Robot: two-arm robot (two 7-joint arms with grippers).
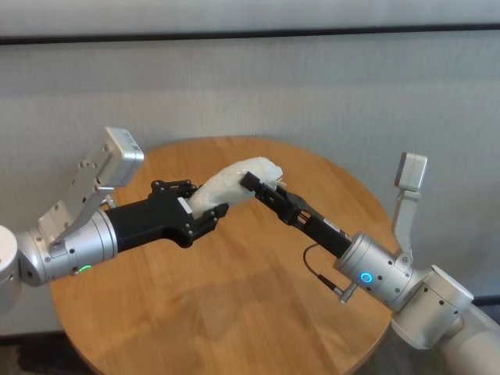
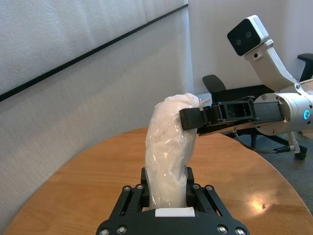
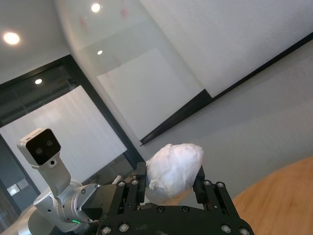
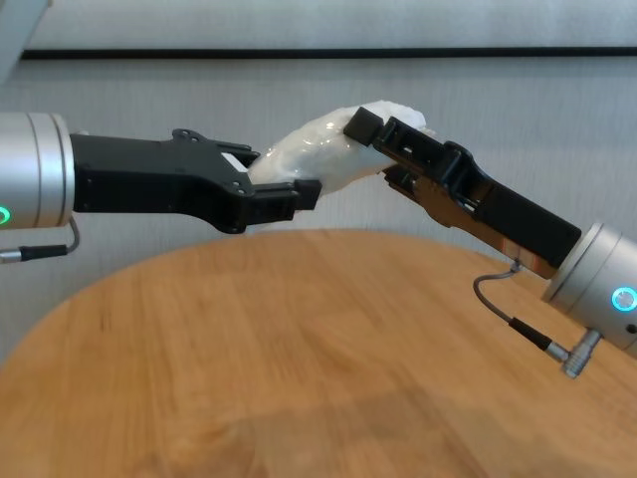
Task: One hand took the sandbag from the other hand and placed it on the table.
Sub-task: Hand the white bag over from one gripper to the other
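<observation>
Both end effectors, left (image 1: 205, 205) and right (image 1: 262, 187), clamped on the sandbag (image 1: 234, 181) above the table (image 1: 234, 312).

Ceiling spots (image 3: 10, 37) lit the room evenly; glare (image 2: 257, 202) shone on the bench (image 2: 88, 186), arm shadows lay soft.

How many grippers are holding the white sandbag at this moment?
2: the left gripper is shut on the sandbag's lower end, the right gripper on its upper end, above the table.
</observation>
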